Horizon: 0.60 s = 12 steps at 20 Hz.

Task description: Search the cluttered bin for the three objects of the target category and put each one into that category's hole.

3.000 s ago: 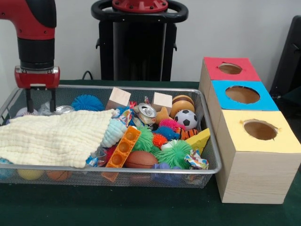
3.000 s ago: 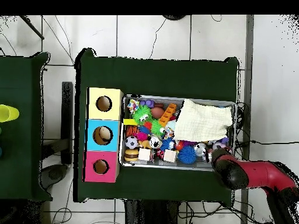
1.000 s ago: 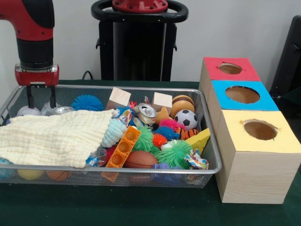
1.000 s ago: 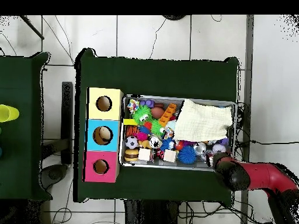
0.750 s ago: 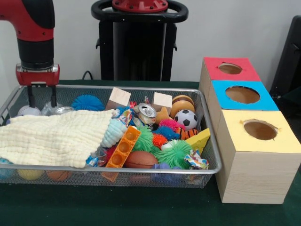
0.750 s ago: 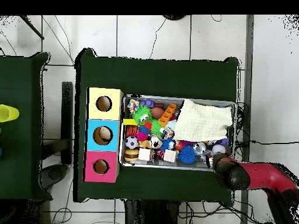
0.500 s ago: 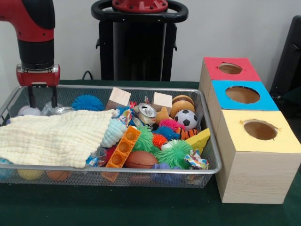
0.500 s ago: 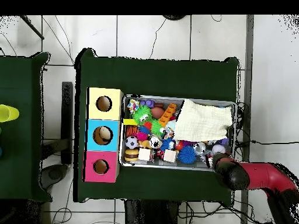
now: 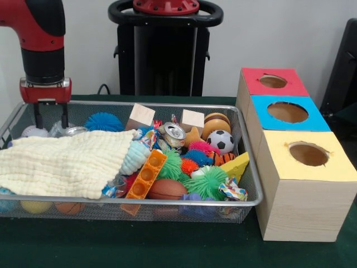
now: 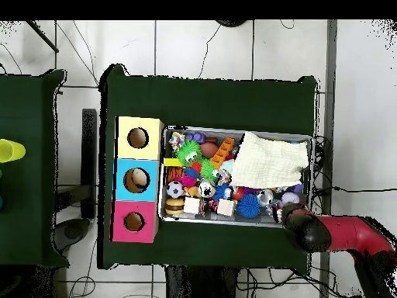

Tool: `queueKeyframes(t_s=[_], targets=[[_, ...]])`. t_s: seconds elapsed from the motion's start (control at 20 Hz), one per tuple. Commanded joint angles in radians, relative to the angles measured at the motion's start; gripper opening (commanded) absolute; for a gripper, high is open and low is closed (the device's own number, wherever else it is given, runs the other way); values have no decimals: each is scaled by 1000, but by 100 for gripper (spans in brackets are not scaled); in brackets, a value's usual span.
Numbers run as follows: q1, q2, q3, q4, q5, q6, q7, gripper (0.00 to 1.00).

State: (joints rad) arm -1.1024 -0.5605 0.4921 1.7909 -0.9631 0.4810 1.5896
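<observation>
A dark green table (image 9: 167, 245) carries a silver wire-mesh basket (image 9: 254, 184) of toys. The red-and-black arm's gripper (image 9: 50, 120) hangs with fingers apart and empty over the basket's far left corner, beside a cream cloth (image 9: 61, 162).

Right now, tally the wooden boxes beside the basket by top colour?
Red top: 1
Blue top: 1
Yellow top: 1
Total: 3 boxes, each with one round hole, in a row beside the wire basket.
</observation>
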Motion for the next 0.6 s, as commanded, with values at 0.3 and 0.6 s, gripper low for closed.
queueKeyframes(t_s=[0.3, 0.6], targets=[[27, 215, -84, -84, -177, -7, -139, 100], [69, 271, -117, -135, -187, 25, -128, 100]])
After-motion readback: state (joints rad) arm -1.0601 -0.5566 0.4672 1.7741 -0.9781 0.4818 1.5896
